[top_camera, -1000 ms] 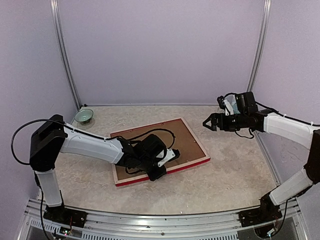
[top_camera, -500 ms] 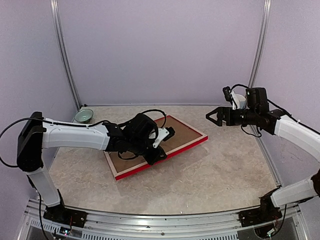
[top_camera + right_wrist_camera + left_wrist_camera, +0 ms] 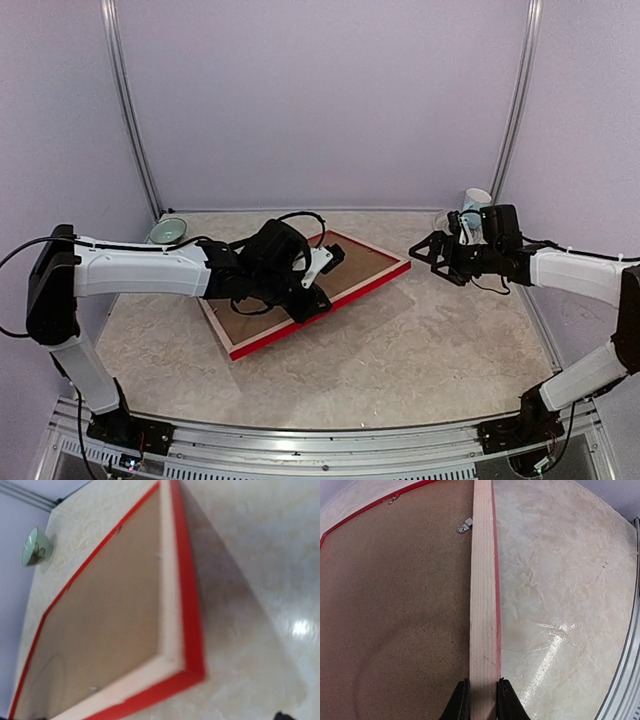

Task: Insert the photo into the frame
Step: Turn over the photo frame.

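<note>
The frame (image 3: 345, 292) lies back side up, red edges around a pale wood rail and a brown backing board (image 3: 355, 265). Its right end looks lifted off the table. My left gripper (image 3: 318, 300) is shut on the near rail, with a black finger on either side of the wood (image 3: 483, 700). The frame (image 3: 482, 580) runs straight away from those fingers. My right gripper (image 3: 425, 248) hangs open just right of the frame's right corner (image 3: 192, 672), touching nothing. The photo is out of view.
A small green bowl (image 3: 168, 232) sits at the back left corner, also in the right wrist view (image 3: 36, 547). A white mug (image 3: 476, 200) stands at the back right behind the right arm. A metal turn clip (image 3: 465, 526) sits on the backing board.
My left arm has swung the frame back and leftward, turning it and raising its right end. The right gripper has stayed in about the same place, still open.
</note>
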### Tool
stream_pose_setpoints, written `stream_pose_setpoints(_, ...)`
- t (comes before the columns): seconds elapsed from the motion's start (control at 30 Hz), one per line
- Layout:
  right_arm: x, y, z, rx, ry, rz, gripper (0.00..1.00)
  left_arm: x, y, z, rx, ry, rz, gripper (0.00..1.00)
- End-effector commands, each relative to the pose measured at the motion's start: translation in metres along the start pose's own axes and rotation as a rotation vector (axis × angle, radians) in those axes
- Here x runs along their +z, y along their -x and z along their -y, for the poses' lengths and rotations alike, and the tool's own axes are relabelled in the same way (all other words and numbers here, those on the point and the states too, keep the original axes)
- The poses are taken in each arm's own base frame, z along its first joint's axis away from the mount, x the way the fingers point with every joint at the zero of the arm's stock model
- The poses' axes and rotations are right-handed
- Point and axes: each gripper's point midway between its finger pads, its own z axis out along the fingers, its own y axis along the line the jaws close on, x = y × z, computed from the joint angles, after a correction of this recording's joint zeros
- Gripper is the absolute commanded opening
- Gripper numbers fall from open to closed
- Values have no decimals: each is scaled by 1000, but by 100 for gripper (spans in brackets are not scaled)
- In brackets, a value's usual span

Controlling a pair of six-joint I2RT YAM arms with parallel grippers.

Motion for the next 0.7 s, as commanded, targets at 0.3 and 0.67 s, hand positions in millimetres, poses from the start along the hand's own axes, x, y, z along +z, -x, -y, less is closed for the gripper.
stream_pose_setpoints(0.3, 34, 1, 6, 313, 232, -19, 90, -26, 37, 2, -9, -1, 147, 0)
stream_pose_setpoints(0.67, 58, -11, 18, 481, 322, -59, 80, -24, 36, 6, -5, 8, 145, 0)
